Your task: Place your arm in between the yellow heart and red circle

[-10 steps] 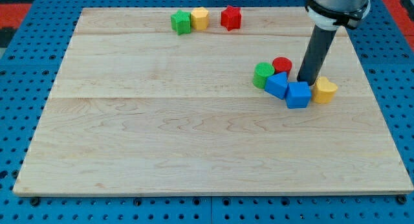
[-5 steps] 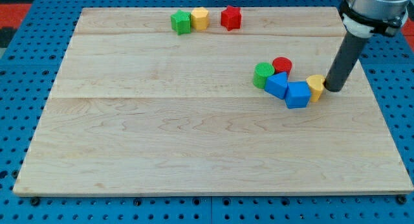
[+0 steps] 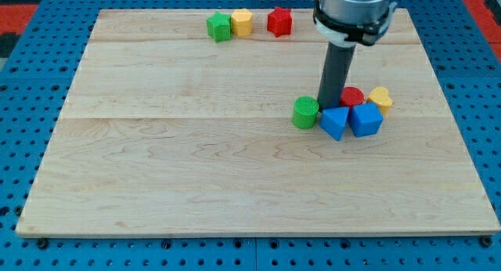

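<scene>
The yellow heart (image 3: 381, 99) lies at the view's right, just right of the red circle (image 3: 352, 96), and the two are nearly touching. My tip (image 3: 324, 108) is down on the board left of the red circle, between it and the green circle (image 3: 305, 112). The tip is not between the heart and the red circle. A blue block (image 3: 334, 121) and a blue cube (image 3: 365, 119) sit just below the tip and the red circle.
At the view's top stand a green block (image 3: 219, 26), a yellow block (image 3: 242, 22) and a red star (image 3: 279, 21) in a row. The wooden board (image 3: 196, 169) rests on a blue pegboard.
My tip swung from right of the yellow heart to left of the red circle. The cluster shifted: the green circle moved down-left, the red circle now sits lower and to the right, and the heart slightly higher.
</scene>
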You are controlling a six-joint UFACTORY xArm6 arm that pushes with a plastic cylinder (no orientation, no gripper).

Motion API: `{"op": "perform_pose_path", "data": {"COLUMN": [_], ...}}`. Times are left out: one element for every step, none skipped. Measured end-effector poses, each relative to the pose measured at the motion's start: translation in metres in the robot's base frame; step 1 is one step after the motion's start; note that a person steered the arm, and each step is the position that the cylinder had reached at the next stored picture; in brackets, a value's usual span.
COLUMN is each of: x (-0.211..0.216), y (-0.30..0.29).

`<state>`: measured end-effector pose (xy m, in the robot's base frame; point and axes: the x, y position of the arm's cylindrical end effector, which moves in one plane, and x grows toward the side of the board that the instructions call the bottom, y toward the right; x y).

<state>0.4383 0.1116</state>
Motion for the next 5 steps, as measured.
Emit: {"op": "perform_pose_path", "data": {"x": [-0.032, -0.066, -0.04, -0.03, 0.012], "y": [-0.005, 0.003, 0.046, 0.061, 0.061]}}
